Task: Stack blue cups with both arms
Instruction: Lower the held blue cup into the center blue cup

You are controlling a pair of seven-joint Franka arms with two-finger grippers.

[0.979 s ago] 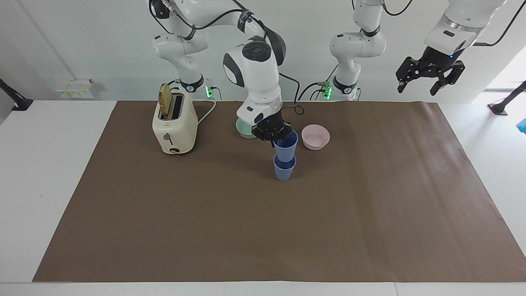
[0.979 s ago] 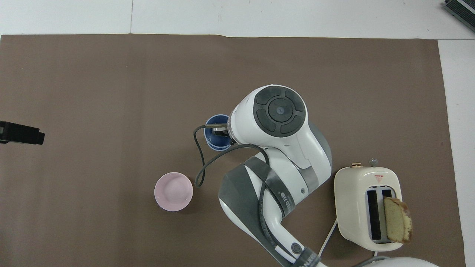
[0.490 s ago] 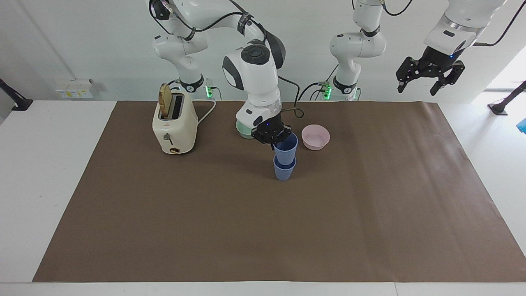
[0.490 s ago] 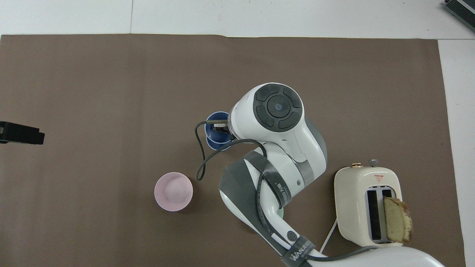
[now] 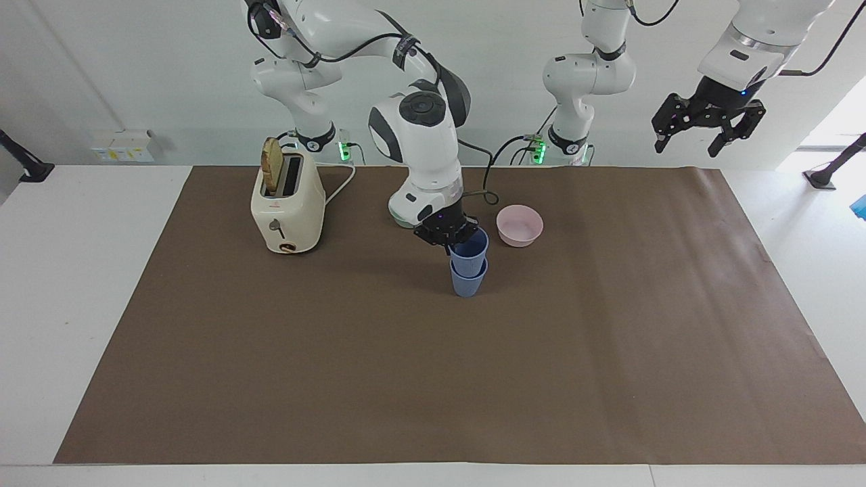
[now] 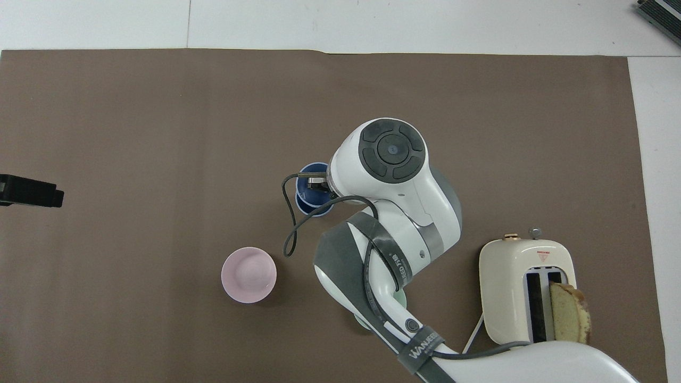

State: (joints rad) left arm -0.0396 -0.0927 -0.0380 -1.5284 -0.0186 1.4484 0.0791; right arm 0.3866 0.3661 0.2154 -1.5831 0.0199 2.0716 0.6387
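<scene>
At frame centre, the upper blue cup (image 5: 470,246) is apparently gripped at its rim by the right gripper (image 5: 449,233), partly nested in the lower blue cup (image 5: 468,279). Misaligned seating risks toppling. The left gripper (image 5: 707,123) is held open, waiting, upper right.

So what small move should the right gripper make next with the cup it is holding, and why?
Probably lower it a little further, then open the fingers and lift straight up. The right gripper grips the rim of the upper blue cup, which is only just entering the lower blue cup standing on the brown mat; the stack looks upright. The left gripper waits high over the left arm's end of the table.
</scene>
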